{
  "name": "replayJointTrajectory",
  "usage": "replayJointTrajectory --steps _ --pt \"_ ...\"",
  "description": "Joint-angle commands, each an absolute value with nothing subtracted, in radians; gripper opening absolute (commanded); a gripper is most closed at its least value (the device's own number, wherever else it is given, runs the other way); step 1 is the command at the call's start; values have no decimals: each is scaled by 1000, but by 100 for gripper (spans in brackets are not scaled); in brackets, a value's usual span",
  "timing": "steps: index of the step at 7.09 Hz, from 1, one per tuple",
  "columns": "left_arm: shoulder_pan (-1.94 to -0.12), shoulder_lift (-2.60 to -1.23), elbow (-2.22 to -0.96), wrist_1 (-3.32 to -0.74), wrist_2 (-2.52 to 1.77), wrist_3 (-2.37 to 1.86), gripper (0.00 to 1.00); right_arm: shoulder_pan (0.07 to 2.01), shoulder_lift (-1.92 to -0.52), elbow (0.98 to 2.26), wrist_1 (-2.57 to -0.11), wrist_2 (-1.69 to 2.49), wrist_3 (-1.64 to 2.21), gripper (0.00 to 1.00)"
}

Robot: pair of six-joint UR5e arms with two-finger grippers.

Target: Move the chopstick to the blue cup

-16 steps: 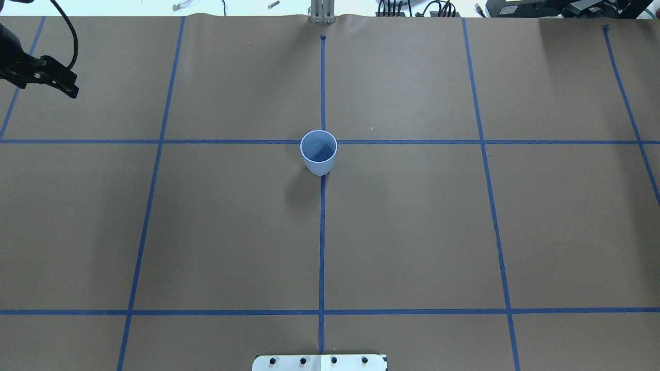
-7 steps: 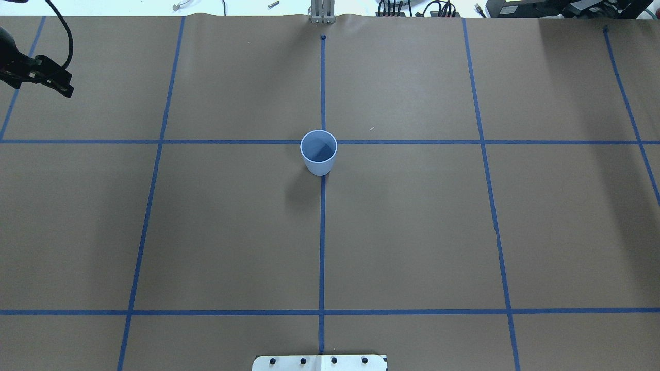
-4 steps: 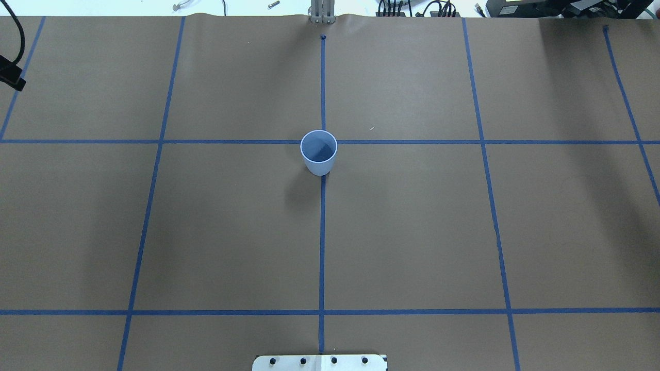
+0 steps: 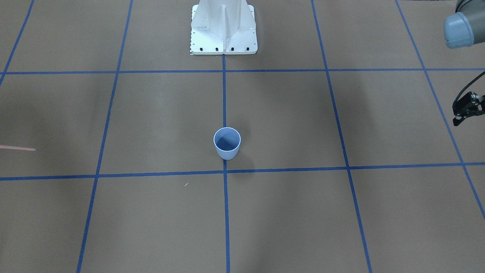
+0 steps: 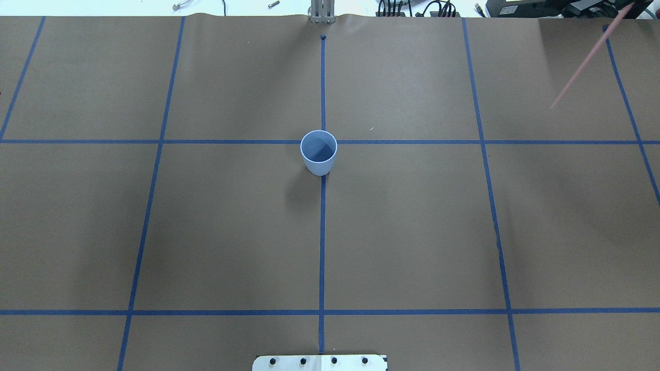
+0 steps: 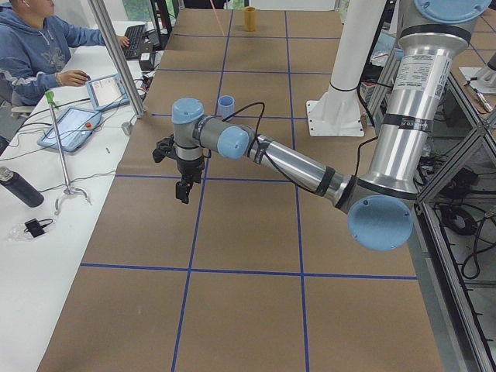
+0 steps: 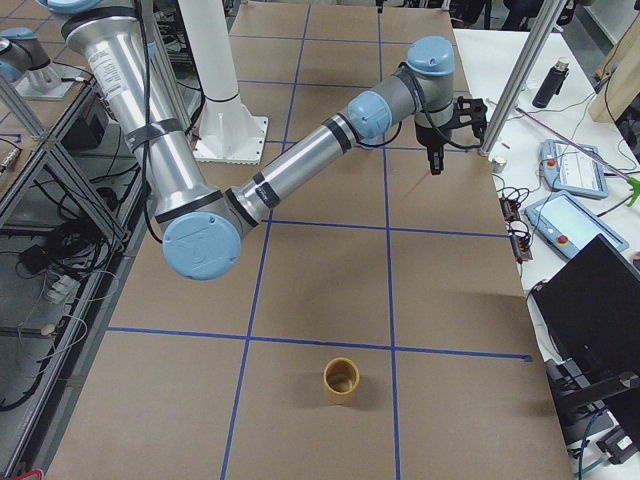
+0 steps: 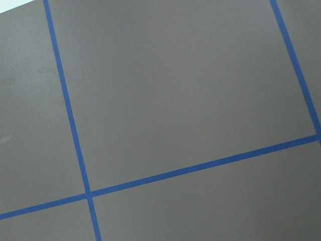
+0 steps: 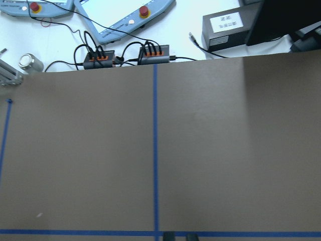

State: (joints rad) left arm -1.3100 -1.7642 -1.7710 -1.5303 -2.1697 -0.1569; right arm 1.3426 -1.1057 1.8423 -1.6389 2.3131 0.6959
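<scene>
Transfer incomplete: blue cup (image 5: 319, 167) stands empty at table centre, chopstick (image 5: 588, 61) hangs slanted well apart at its 2 o'clock overhead, held in the right gripper's closed jaws, left gripper (image 6: 183, 194) open and empty; carry and insertion outstanding.

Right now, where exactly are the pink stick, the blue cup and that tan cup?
chopstick (image 5: 588, 61): overhead view, midway along its thin pink shaft.
blue cup (image 5: 318, 168): overhead view, on its pale outer wall below the rim.
tan cup (image 7: 340, 393): right-side view, on its outer wall.
</scene>
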Motion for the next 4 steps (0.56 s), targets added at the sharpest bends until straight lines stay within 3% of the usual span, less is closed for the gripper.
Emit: replayJointTrajectory --steps 1,4 --pt "-1308 -1755 -1689 -1626 -2221 -160 99 1168 -946 1850 -1635 2246 1004 0" --pt "-1307 -1755 -1674 -1634 -2235 -164 99 1028 -771 1823 -1635 2166 1216 0"
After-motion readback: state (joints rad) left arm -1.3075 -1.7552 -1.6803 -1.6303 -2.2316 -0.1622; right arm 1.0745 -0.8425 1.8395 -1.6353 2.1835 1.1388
